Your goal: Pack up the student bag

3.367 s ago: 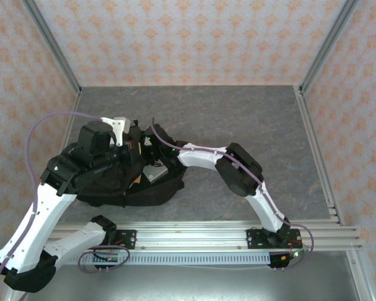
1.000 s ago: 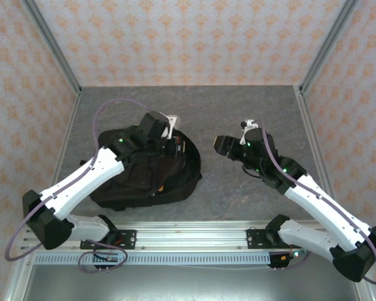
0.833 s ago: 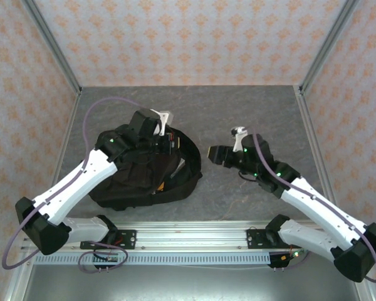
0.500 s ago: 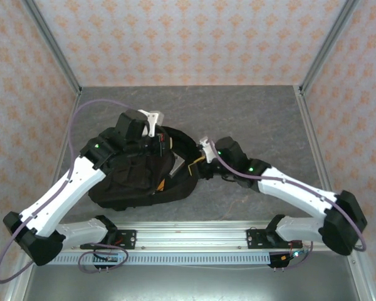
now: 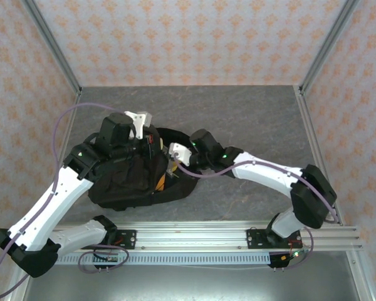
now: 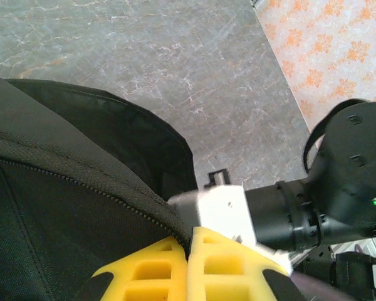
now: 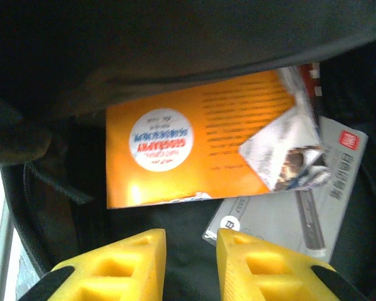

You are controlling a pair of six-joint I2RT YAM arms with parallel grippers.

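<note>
Black soft fabric with zippers makes up the large rounded backpack, the student bag [image 5: 122, 185], which lies on the left-centre of the grey marbled tabletop [image 5: 250, 119], near the front rail. The white-and-black left arm reaches over it from the near left. The left gripper [image 5: 151, 144] sits at the bag's upper right rim. In the left wrist view its yellow fingers [image 6: 151, 266] are clenched together, and the bag's zippered edge [image 6: 81, 182] runs straight into the seam between them, so the claw is pinching that edge.

Just to the right, the right gripper [image 5: 169, 170] pokes into the bag's open mouth from the right side, its arm stretching across the table from the near right. In the right wrist view its two yellow fingers [image 7: 128, 263] stand apart with a clear gap and nothing in it: released. Ahead of them, inside the dark interior, lies a flat orange book [image 7: 200, 144] with a round white label. A grey flat pack [image 7: 307, 200] is tucked partly under the book's right lower corner.
</note>
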